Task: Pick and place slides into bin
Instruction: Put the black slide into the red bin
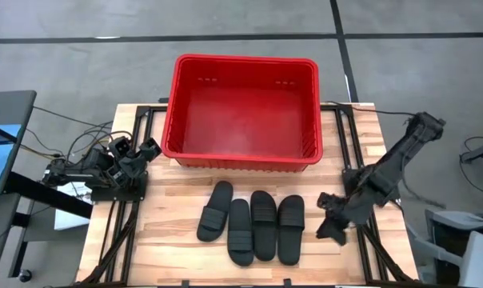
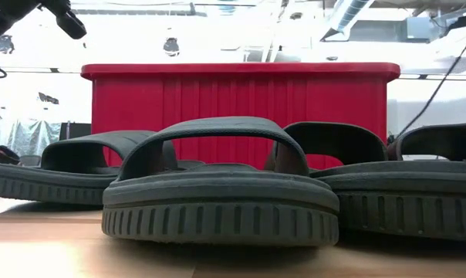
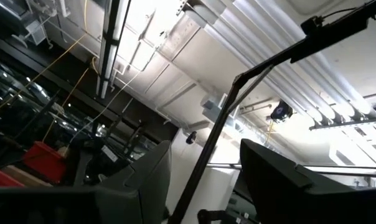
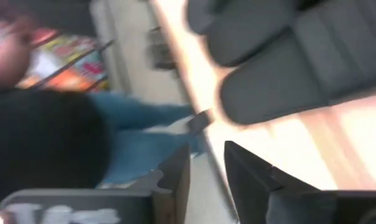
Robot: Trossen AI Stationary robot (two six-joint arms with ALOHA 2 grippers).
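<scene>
While all four black slides [image 1: 251, 223] lie side by side on the wooden tabletop [image 1: 169, 210], none of them is in the red bin [image 1: 243, 152] behind them. They sit in a row just in front of the bin's near wall, soles down, straps up. The leftmost one [image 1: 215, 210] is angled, its heel leaning toward the others, and the other three lie roughly parallel, nearly touching one another. From table height, one slide [image 2: 220, 185] fills the foreground, its ribbed sole edge facing outward, with more slides on either side and the bin's ribbed red wall rising behind.

To the right of the row, the right hand [image 1: 331, 218] hangs over the tabletop, near the rightmost slide [image 1: 290, 229] but apart from it. Its two dark fingers [image 4: 174, 174] stand with a narrow gap between them and nothing in that gap; its own camera shows the ends of the slides' soles just ahead, blurred, and beyond the table edge a person in blue trousers.

Well away at the left edge of the tabletop, the left hand [image 1: 148, 149] rests folded back on its arm, pointing up toward the ceiling. Its fingers [image 3: 144, 180] are partly open and hold nothing.
</scene>
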